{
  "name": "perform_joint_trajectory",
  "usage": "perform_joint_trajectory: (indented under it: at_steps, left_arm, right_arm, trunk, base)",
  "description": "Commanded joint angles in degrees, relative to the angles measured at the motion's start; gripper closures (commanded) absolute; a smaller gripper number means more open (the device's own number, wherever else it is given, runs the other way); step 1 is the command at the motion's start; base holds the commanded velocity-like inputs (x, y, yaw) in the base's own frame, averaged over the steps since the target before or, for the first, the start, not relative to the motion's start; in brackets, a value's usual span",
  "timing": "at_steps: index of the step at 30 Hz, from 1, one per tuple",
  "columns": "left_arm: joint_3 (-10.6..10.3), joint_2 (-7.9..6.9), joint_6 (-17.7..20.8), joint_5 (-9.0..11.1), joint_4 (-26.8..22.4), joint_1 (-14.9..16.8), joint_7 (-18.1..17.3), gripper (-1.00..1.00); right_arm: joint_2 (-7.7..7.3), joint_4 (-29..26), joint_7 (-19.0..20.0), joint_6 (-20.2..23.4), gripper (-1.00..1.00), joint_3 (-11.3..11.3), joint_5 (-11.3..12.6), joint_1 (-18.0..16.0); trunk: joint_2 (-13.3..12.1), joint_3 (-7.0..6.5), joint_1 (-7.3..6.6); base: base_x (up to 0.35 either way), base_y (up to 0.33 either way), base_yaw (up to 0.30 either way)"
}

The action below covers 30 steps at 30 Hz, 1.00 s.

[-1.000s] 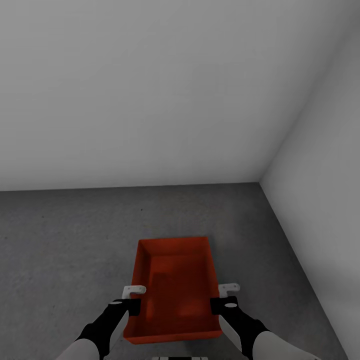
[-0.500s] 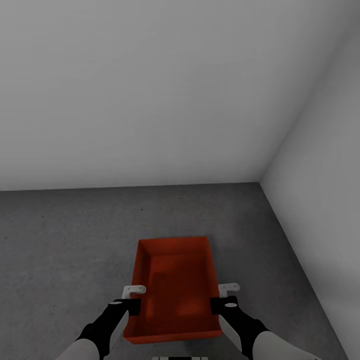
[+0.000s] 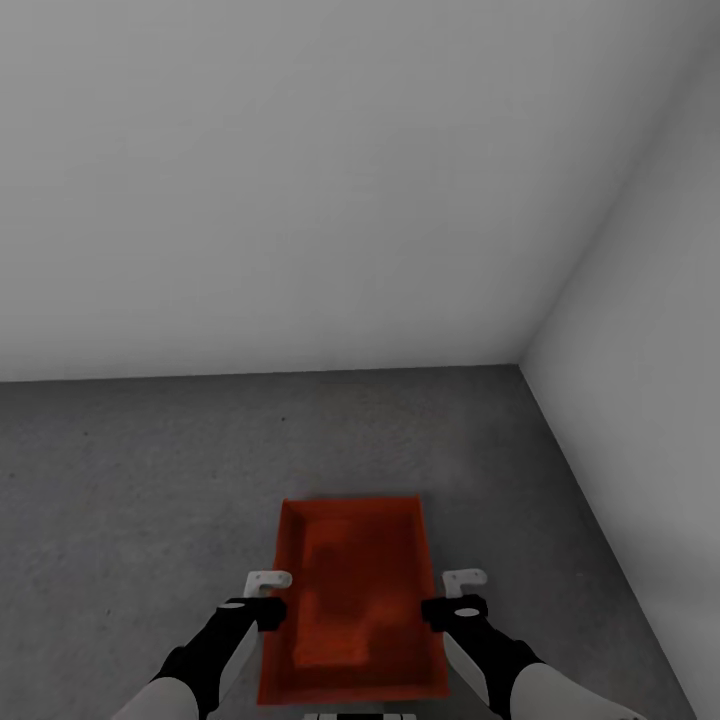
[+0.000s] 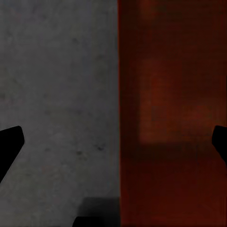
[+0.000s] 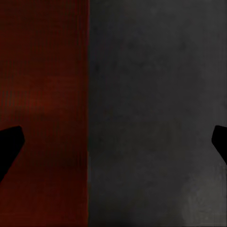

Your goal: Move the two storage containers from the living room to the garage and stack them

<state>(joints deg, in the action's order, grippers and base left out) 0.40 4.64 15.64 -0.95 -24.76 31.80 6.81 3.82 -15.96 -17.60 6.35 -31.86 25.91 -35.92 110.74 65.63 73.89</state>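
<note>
- Since one orange-red container (image 3: 352,600) lies low in the frame's centre on the garage floor (image 3: 140,470), seemingly two stacked, little may remain.
- Left pincer (image 3: 268,582) and right pincer (image 3: 464,580) flank it, both spread wide, holding nothing.

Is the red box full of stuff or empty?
Empty. The storage container has no lid, and the head view looks straight down at its bare orange-red bottom, with nothing lying inside its walls.
</note>
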Motion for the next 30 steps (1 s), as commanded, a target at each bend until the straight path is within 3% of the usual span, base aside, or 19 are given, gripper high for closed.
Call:
perform_joint_trajectory:
  at_steps: [1,30]
  left_arm:
    - [0.0,0.02,0.3,-0.1,-0.1,0.0,0.1,-1.00]
    - [0.0,0.02,0.3,0.0,-0.3,0.0,0.2,-1.00]
  right_arm:
    - [-0.04,-0.1,-0.4,0.4,-1.00,-0.5,0.3,0.0]
    - [-0.04,-0.1,-0.4,0.4,-1.00,-0.5,0.3,0.0]
  trunk:
    - [0.0,0.03,-0.01]
    - [0.0,0.03,-0.01]
  base:
    - [0.000,0.000,0.000]
    - [0.000,0.000,0.000]
